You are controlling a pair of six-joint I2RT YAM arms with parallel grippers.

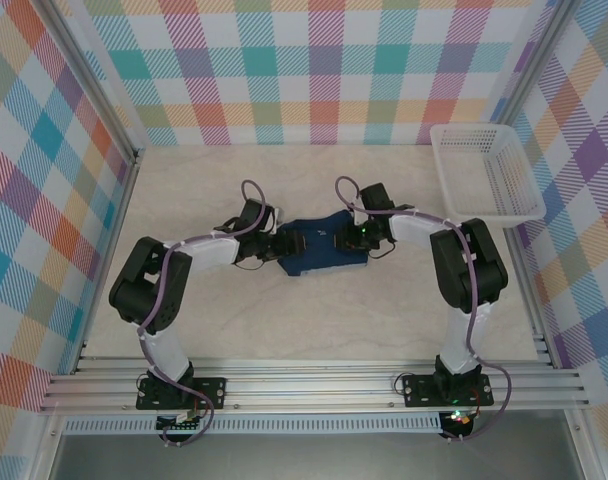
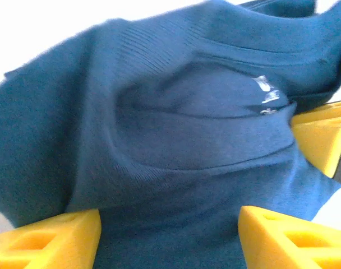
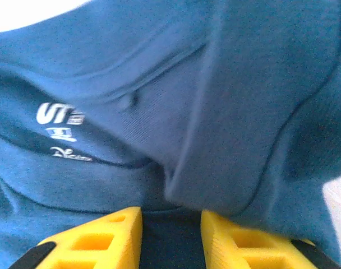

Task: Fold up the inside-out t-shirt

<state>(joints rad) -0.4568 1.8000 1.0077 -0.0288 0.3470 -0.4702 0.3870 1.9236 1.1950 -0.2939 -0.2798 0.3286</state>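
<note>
Table: the t-shirt is seen at mid-table as a compact navy bundle, not laid flat, well apart from the white basket at the far right corner. The bundle is flanked by both arms, with the left gripper at its left edge and the right gripper at its right edge. Left fingers are held wide apart; cloth is draped across the gap, nothing pinched. Right fingers are set close together with dark cloth in the narrow gap; whether it is clamped cannot be told. White neck print is exposed, with collar seams bunched around it.

Risks, as judged:
- Several layers could be caught at once if the jaws are closed here, so a fold would be dragged crooked.
- With a one-sided hold the bundle could be twisted or pulled off centre.
- A wrong edge may be picked, since hems are buried in creases.
</note>
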